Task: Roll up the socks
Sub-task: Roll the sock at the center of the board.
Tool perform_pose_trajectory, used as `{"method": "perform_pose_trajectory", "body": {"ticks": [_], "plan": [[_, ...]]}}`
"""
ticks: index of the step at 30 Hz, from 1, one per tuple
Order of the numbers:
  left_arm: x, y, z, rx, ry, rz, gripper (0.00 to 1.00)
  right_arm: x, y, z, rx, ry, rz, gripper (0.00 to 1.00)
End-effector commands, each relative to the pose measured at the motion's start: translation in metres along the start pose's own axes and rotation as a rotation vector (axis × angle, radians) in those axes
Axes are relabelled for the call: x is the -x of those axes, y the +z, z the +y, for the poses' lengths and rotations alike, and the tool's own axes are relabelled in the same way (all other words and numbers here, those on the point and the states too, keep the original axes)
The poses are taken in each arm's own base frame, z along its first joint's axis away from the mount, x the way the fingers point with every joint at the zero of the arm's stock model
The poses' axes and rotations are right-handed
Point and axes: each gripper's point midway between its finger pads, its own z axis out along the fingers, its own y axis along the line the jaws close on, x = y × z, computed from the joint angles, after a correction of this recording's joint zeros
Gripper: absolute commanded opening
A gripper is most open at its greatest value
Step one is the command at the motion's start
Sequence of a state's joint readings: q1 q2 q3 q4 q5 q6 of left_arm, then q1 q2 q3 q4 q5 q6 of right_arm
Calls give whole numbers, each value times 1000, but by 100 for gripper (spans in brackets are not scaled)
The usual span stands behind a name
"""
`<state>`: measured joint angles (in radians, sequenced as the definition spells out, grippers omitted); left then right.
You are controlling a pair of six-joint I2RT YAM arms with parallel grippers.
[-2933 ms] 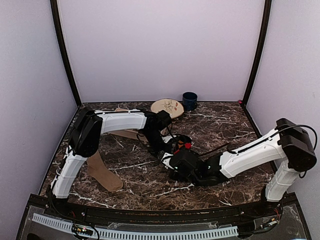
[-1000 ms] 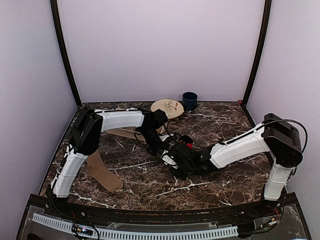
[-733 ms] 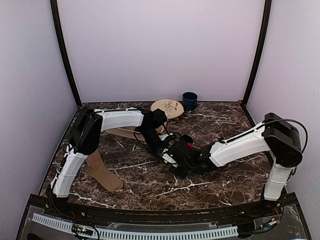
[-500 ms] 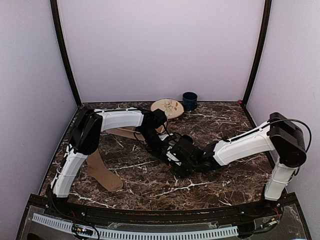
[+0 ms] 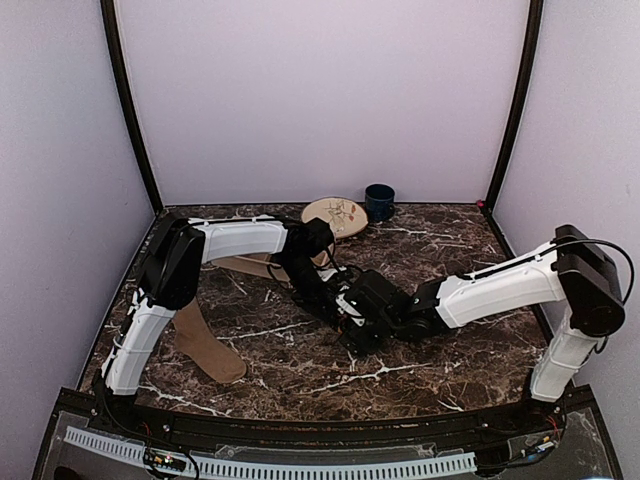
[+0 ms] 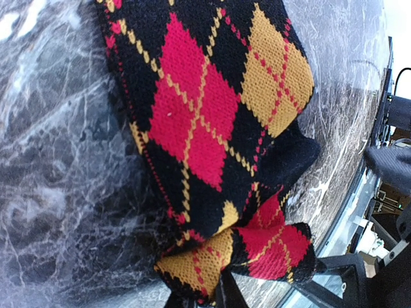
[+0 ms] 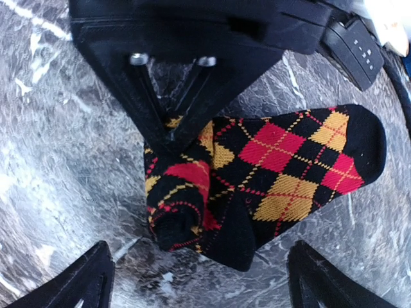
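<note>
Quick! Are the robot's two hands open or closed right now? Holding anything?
Left gripper: closed, pinching the argyle sock.
Right gripper: open, holding nothing, one finger on either side of that sock.

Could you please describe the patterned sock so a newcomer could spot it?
On the marble table, look at its middle. The argyle sock there, pinched by the left claw, is black with red and orange diamonds, unlike the plain tan sock.
</note>
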<state>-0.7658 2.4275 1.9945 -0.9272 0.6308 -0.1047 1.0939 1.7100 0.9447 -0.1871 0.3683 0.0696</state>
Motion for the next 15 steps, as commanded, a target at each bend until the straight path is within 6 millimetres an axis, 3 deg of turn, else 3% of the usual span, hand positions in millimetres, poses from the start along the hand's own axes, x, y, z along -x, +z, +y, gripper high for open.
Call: {"method": "perform_pose_trajectory", "body": {"ticks": [1, 6, 15], "plan": [[-26, 16, 18, 50, -43, 100, 11, 16, 2, 10, -15, -53, -32, 86], [-28, 15, 17, 42, -39, 107, 11, 17, 14, 4, -97, -109, -16, 79], [-29, 16, 16, 36, -34, 111, 11, 22, 26, -19, -271, -172, -18, 79]]}}
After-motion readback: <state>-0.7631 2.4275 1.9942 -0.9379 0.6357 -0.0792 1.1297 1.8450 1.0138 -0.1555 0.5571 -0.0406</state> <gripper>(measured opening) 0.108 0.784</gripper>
